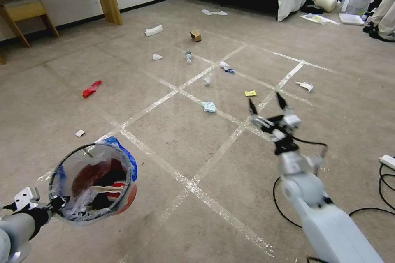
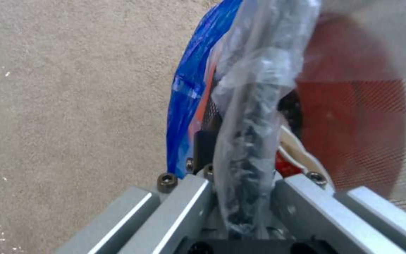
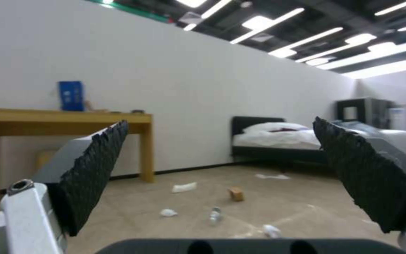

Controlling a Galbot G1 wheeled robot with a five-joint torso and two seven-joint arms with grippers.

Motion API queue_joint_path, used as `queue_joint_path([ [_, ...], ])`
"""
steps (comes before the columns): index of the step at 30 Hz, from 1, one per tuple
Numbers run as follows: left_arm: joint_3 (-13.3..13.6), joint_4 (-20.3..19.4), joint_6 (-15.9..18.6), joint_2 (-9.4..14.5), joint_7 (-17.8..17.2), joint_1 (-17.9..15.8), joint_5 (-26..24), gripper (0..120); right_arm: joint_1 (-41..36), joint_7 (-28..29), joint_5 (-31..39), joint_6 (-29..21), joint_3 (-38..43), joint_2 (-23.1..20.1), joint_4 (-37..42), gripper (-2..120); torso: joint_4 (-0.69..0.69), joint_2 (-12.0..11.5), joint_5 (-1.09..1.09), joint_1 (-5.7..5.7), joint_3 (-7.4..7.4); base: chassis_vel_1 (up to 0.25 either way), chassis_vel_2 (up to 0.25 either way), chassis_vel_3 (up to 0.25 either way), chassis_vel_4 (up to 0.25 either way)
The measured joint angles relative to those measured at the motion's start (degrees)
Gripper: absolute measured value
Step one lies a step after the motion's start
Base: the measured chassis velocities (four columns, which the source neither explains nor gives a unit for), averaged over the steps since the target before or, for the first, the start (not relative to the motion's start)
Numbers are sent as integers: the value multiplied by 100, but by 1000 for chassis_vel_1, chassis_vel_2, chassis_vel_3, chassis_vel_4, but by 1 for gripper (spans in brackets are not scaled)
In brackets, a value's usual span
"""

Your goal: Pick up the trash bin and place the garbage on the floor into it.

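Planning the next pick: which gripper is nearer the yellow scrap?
Right. The right gripper hovers open high above the floor, well short of the yellow scrap; the left gripper holds the trash bin far off.

- My left gripper [image 2: 240,197] is clamped on the rim of the trash bin [image 2: 353,116], its silver fingers [image 2: 184,208] either side of bunched clear liner [image 2: 259,88]
- The liner's blue edge [image 2: 189,98] hangs outside the rim
- Inside the bin (through the plastic) something cream-white [image 2: 294,148] lies on red
- Beige carpet floor [image 2: 71,106] lies beside the bin
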Motion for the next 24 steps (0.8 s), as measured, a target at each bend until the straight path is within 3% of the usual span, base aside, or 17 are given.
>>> queue_joint_path([
  [9, -4, -62, 0, 63, 19, -15, 1, 0, -865, -293, -245, 425, 726, 408, 199, 100, 1, 0, -1, 0, 1, 0, 0, 0, 0],
  [24, 27, -79, 37, 79, -191, -90, -252, 0, -1499, -601, -430, 796, 1221, 757, 473, 100, 0, 0, -2, 0, 1, 0, 0, 0, 0],
])
